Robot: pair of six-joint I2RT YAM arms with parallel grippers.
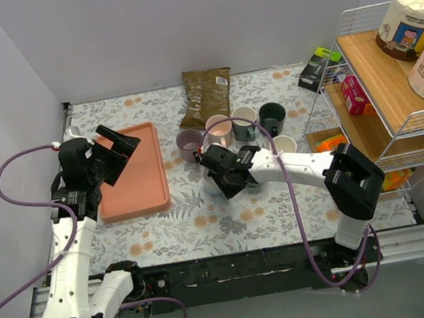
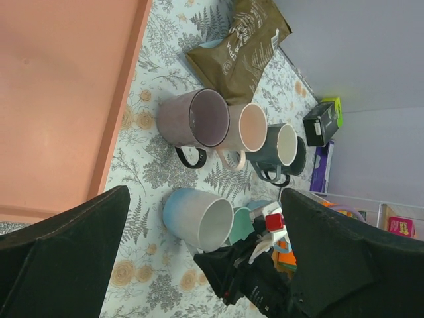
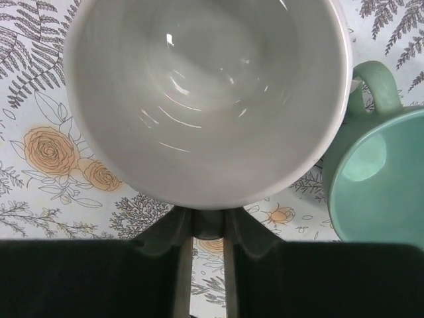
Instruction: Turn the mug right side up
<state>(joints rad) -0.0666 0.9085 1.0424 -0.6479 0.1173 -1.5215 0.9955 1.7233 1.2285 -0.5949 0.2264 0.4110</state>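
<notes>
The mug (image 2: 195, 215) is pale blue outside and white inside. It is roughly upright over the floral cloth, its mouth turned toward the right wrist camera, which its white inside (image 3: 205, 93) nearly fills. My right gripper (image 3: 209, 222) is shut on the mug's handle below the rim; from above it (image 1: 227, 174) covers most of the mug. My left gripper (image 1: 118, 150) hangs open and empty above the pink tray (image 1: 138, 179), well left of the mug.
A teal mug (image 3: 377, 185) stands right beside the held mug. Behind them is a row of upright purple (image 1: 189, 142), pink (image 1: 220, 131), grey (image 1: 244, 121) and dark green (image 1: 272, 117) mugs. A brown bag (image 1: 206, 95) lies at the back. A wire shelf (image 1: 378, 84) stands at the right.
</notes>
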